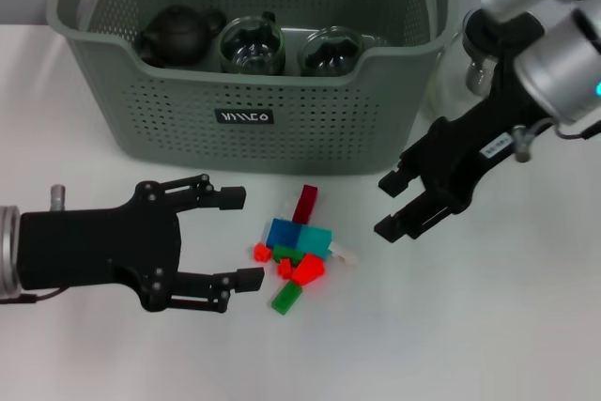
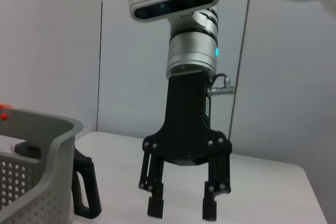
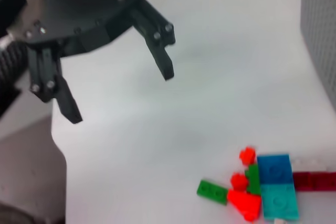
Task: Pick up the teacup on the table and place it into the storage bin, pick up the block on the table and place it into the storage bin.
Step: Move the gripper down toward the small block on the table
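The white tabletop [image 1: 526, 345] fills the head view, and the big grey-green storage bin [image 1: 254, 129] stands across its upper half, perforated walls and a small black label facing forward. Inside it, along the near wall, sit a dark teapot [image 1: 177, 33] at upper left and two glass teacups [image 1: 252, 42] beside it toward the centre. A glass pot [image 1: 474, 63] shows just right of the bin, partly behind the right arm. The left gripper [image 1: 239, 239] lies low at the left of the frame, jaws spread wide and holding nothing. The right gripper [image 1: 396, 204] hangs at centre right, tilted down toward the middle, jaws open and empty too. Between the two grippers, just in front of the bin, lies a small cluster of blocks [image 1: 299, 249]: blue, teal, dark red, red and green pieces touching one another.
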Available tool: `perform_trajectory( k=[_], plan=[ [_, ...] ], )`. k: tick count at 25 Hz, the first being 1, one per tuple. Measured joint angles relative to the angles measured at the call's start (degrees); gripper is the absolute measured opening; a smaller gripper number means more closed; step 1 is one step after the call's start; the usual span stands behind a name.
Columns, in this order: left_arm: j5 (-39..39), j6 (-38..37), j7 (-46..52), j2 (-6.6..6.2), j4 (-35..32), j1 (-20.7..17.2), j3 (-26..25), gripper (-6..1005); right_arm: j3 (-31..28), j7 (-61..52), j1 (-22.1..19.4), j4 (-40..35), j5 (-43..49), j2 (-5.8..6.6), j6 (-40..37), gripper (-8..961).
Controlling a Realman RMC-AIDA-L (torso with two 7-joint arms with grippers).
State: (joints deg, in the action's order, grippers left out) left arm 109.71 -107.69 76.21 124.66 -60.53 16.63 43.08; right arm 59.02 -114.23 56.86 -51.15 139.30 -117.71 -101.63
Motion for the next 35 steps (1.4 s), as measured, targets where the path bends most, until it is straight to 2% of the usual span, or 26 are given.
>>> perform_trajectory(
  k=[6,14,26,35],
  plan=[
    [2.7,1.0,-2.7,-0.22,3.0,1.1,-0.4,883,6.4,-5.8,3.3,-0.5,6.2,-2.36,2.9,688],
    [5.2,3.4,-3.6,-0.48,5.6,3.0,0.2,882,14.7,-10.1,3.8,1.4,5.8,-2.84,9.1,689],
    [5.9,4.5,-2.5,-1.03,5.8,4.3,-0.8,882,25.4,-12.4,3.3,9.4,-0.1,-3.16,21.3,683],
    [6.0,4.5,-2.5,-1.18,5.8,4.7,-0.8,881,33.3,-14.7,3.2,12.5,-4.3,-3.27,28.9,656]
  ],
)
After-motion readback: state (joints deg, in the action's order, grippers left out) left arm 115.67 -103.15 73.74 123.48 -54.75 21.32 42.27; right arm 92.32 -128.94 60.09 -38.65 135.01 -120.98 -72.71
